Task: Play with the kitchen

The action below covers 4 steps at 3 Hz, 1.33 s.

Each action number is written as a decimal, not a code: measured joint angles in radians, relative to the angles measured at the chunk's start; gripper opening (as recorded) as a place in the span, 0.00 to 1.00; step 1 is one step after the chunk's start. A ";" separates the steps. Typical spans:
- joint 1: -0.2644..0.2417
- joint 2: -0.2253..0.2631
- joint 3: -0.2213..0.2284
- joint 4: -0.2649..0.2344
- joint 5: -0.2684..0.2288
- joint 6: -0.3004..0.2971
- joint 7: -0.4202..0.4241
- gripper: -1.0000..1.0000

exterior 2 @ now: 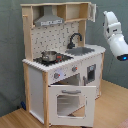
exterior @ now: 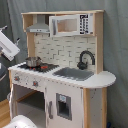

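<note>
I am holding the arm (exterior 2: 114, 35) off to the second exterior view's right of the kitchen (exterior 2: 60, 70), apart from it and higher than the faucet (exterior 2: 74, 40). Its claw is open. The kitchen is standing against the grey backdrop, with the small pot (exterior: 33, 61) on the stove and the oven door (exterior 2: 70, 104) hanging open. I judge this an approach step: next I need to pick a part to reach for.
</note>
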<state>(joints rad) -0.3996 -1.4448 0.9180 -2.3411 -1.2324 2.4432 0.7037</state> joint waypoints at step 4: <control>0.047 0.000 -0.111 0.007 0.262 -0.300 -0.152 1.00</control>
<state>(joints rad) -0.3531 -1.4445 0.8067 -2.3341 -0.9707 2.1436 0.5520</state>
